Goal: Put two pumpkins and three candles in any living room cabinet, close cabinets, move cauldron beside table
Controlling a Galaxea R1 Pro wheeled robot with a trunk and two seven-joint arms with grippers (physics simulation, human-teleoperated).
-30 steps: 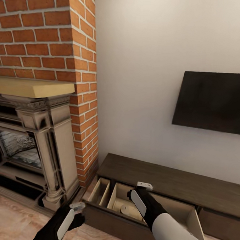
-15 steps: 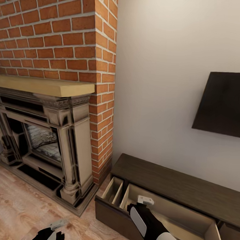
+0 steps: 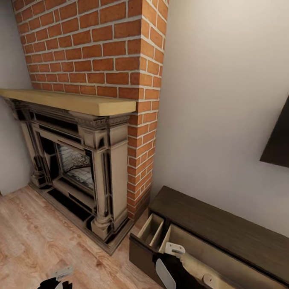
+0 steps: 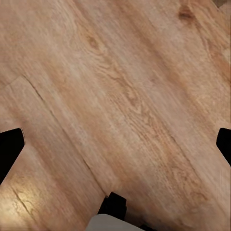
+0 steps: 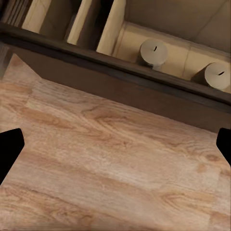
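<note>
Now panned leftward against the earlier head pictures: whole scene slid toward 3 o'clock, camera movement rather than objects shifting. Brick chimney (image 3: 99, 43) and fireplace (image 3: 74, 166) sitting near centre where previously at the left edge, with the wood mantel (image 3: 70, 101) fully exposed and a strip of grey wall newly visible at 9 o'clock. Wall-mounted black screen (image 3: 286, 132) pushed almost off frame at 3 o'clock. Long dark cabinet (image 3: 225, 222) at 4 to 5 o'clock, drawer pulled open, pale compartments showing, one beige candle (image 3: 207, 278) lying just beyond the right arm. Right gripper (image 3: 174, 249) at 6 o'clock above the open drawer front; left gripper (image 3: 62, 273) dropped to 7 o'clock at the bottom edge, far lower than a second ago, over plank floor (image 3: 32, 236).

Left wrist view: bare wood floor (image 4: 120, 96) beneath, dark fingertips (image 4: 9, 149) at opposite frame edges, so spread wide with nothing between.

Right wrist view: fingertips (image 5: 9, 149) likewise far apart, empty, hovering over floor just outside the cabinet front (image 5: 125, 77). Two stubby candles (image 5: 153, 52) (image 5: 215, 75) standing upright inside the pale drawer compartment, apart from each other, narrower divided slots beside them.
</note>
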